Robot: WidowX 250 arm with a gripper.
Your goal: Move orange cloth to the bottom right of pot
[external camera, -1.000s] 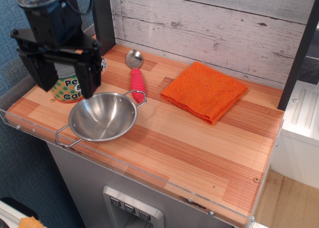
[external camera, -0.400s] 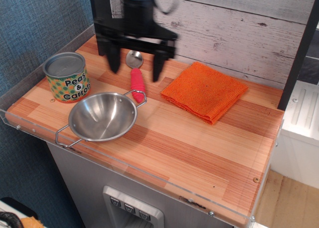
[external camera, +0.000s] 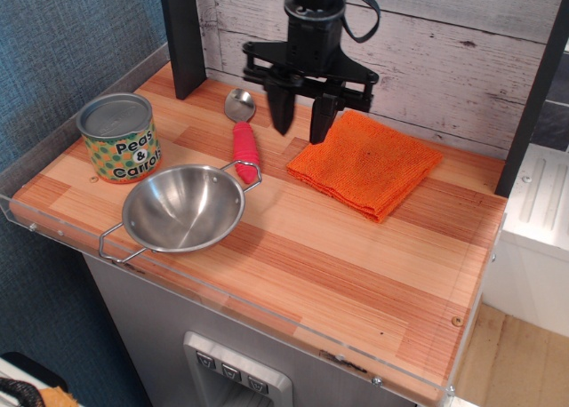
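The orange cloth [external camera: 366, 163] lies folded flat on the wooden counter at the back right. The steel pot [external camera: 183, 209] sits empty at the front left, its two wire handles showing. My gripper [external camera: 300, 123] hangs at the back of the counter, just above the cloth's left corner. Its two dark fingers point down with a gap between them and nothing is held.
A green "Peas & Carrots" can [external camera: 118, 138] stands left of the pot. A spoon with a pink handle [external camera: 243, 133] lies behind the pot, left of the gripper. A dark post [external camera: 182, 35] stands at the back left. A clear rim [external camera: 222, 309] edges the counter's front.
My gripper has swept from over the can at the left, across the back of the counter, to the cloth's left corner. Its fingers now stand closer together. Cloth and pot have not moved.
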